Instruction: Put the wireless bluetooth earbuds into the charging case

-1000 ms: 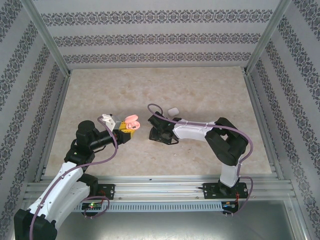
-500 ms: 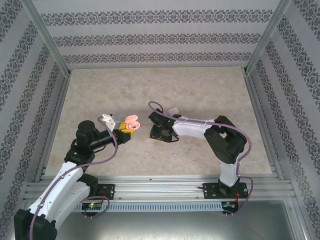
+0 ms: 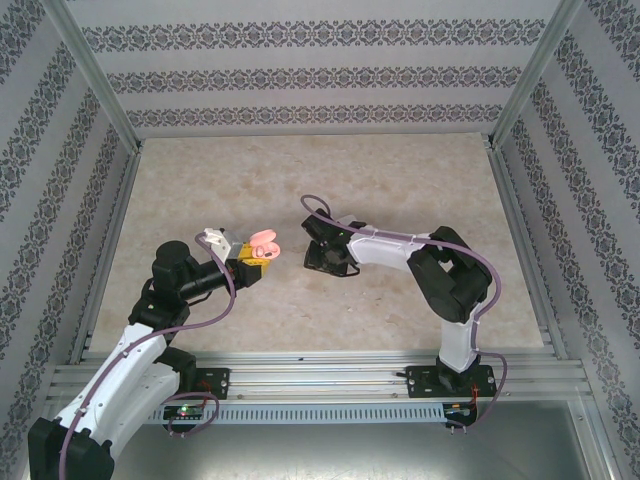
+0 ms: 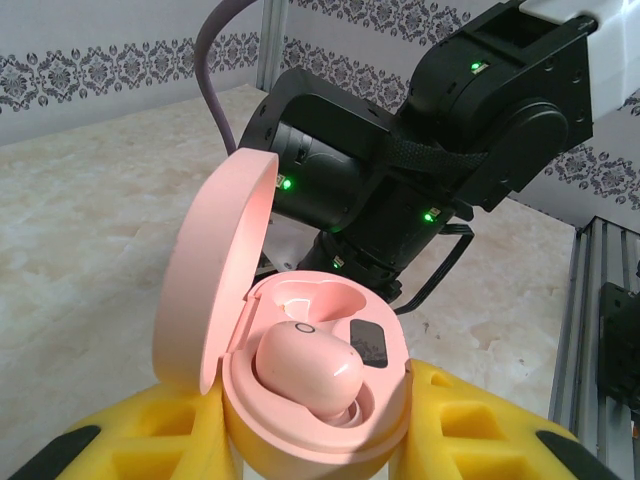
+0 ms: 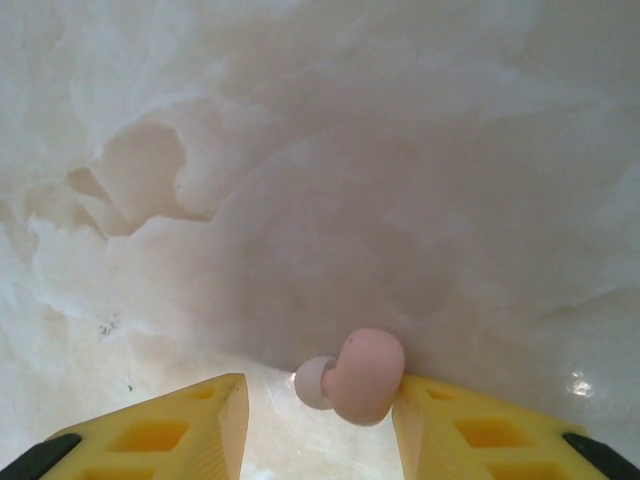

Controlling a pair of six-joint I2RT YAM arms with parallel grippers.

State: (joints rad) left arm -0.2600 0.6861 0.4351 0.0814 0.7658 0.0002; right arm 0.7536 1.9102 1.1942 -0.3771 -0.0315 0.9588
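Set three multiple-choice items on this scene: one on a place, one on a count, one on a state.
1. The open pink case is:
A) lying on the table
B) held in the left jaws
C) held in the right jaws

2. Earbuds seated in it:
A) none
B) one
C) two

3. The right jaws are:
A) shut and empty
B) clamped on a white bud
C) apart, with a pink earbud between them

Answers:
1 B: yellow fingers flank its base in the left wrist view.
2 B: one seated earbud lies beside a vacant slot.
3 C: a gap shows between the loose earbud and one finger.
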